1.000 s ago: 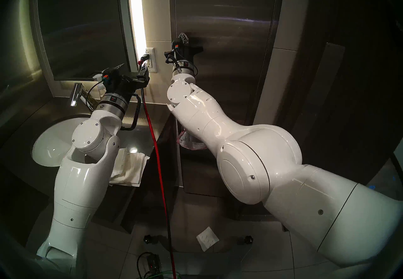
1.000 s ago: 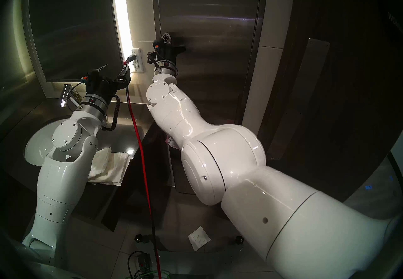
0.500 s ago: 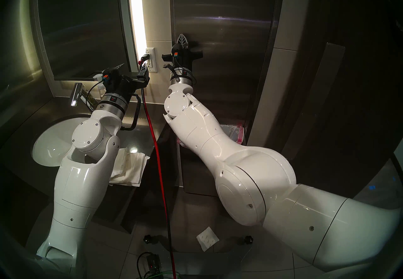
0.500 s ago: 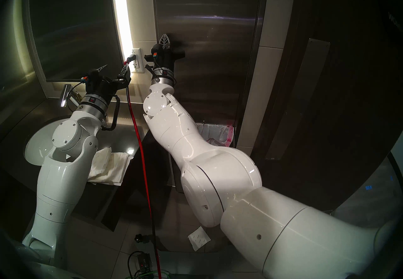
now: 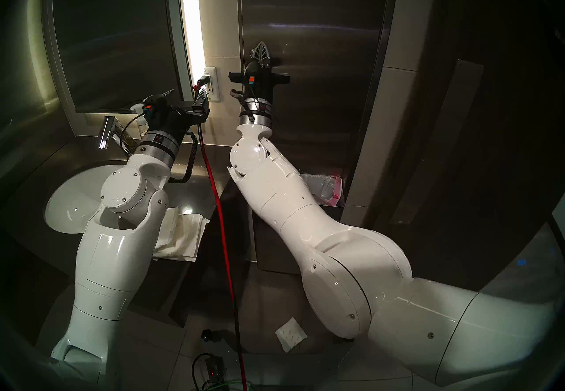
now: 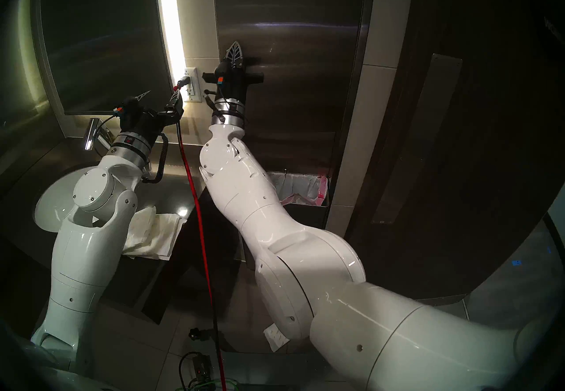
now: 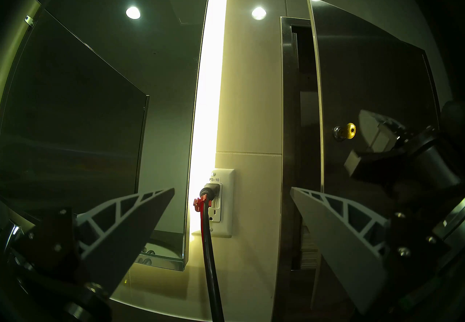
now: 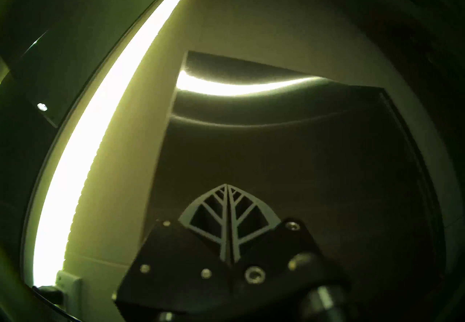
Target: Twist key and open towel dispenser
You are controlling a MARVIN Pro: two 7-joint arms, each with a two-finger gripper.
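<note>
The towel dispenser (image 5: pixel 321 44) is a tall brushed-steel wall cabinet. In the left wrist view its door (image 7: pixel 364 74) stands slightly ajar, with a dark gap along the left edge. The brass key (image 7: pixel 350 129) sits in the round lock (image 7: pixel 338 133), its bow free. My right gripper (image 5: pixel 260 50) is shut with nothing between its fingers, just right of the key and pointing up along the door (image 8: pixel 302 162). The left head view shows the lock just left of its fingertips. My left gripper (image 7: pixel 232 188) hangs open and empty, left of the dispenser and in front of the wall outlet.
A dark mirror (image 5: pixel 113 38) and a bright light strip (image 5: pixel 191 14) are left of the dispenser. A red-and-black cord (image 5: pixel 220 213) runs from the outlet (image 5: pixel 212 84) to the floor. Below are a sink (image 5: pixel 70 200), folded paper towels (image 5: pixel 183 234) and a waste bin (image 5: pixel 324 188).
My right wrist has turned and its shut gripper has risen a little along the door. The right elbow has dropped, uncovering the waste bin. The left arm has stayed still.
</note>
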